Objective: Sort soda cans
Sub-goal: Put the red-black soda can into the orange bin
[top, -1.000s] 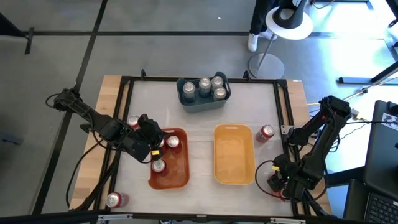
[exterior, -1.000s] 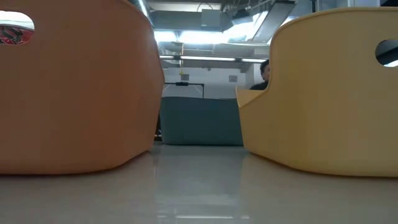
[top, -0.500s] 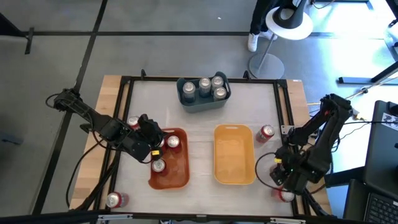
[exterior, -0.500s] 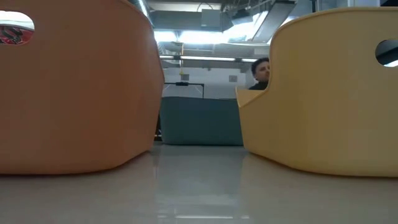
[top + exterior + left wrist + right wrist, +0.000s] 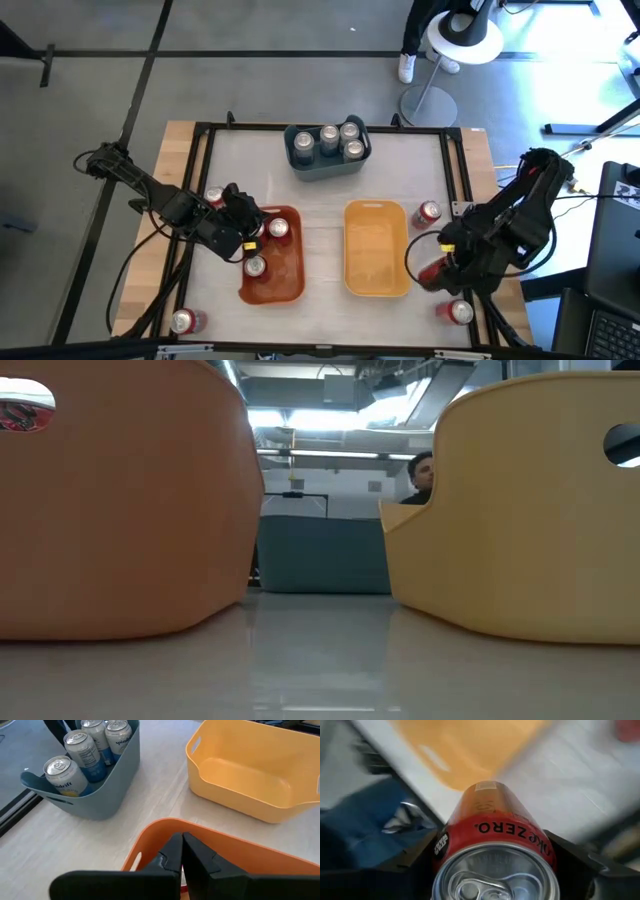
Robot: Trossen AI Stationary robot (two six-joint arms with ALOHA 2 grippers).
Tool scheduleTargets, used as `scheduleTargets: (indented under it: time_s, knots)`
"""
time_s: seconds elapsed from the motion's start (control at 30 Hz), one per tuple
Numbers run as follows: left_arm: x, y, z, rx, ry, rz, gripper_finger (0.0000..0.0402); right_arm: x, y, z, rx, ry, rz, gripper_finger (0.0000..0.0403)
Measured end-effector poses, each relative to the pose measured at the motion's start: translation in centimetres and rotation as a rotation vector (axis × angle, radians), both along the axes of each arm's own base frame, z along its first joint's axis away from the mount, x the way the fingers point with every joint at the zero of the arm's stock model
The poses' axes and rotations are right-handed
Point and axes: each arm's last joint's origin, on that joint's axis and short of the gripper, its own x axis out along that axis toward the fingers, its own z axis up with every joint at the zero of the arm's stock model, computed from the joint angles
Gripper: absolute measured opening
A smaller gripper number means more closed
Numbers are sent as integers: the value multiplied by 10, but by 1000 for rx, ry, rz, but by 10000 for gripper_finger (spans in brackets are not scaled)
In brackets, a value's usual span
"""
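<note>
Beside the yellow bin [image 5: 377,250], my right tool [image 5: 434,272] is gripping a red soda can [image 5: 495,850] (label reading "ZERO"); my left tool [image 5: 181,851], fingers together, is hovering over the orange bin [image 5: 275,257].

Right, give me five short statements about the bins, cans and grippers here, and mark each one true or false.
1. The right gripper holds a red can. True.
2. The yellow bin holds four cans. False: it is empty.
3. The blue-grey bin holds silver cans. True.
4. The left gripper is above the yellow bin. False: it is at the orange bin.
5. The orange bin is empty. False: red cans lie inside.
</note>
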Motion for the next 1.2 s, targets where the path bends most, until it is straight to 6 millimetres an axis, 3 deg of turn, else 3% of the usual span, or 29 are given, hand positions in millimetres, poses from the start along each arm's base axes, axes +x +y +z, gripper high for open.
scheduleTargets:
  time_s: [0.2, 0.43, 0.77, 1.0, 1.2]
  knots:
    - [0, 0, 0, 0, 0, 0, 1, 28, 5, 11, -47, -321, 112, 285]
    - [0, 0, 0, -2, -3, 0, 1, 85, 9, 8, -257, -594, 308, 285]
    - [5, 5, 2, 20, -13, -3, 1, 167, -5, -16, -548, -741, 498, 285]
    - [12, 6, 6, 7, -67, -3, 1, 198, -21, -28, -660, -768, 528, 285]
    - [33, -11, 9, 1, -136, -186, 1, 219, -34, -37, -694, -795, 520, 285]
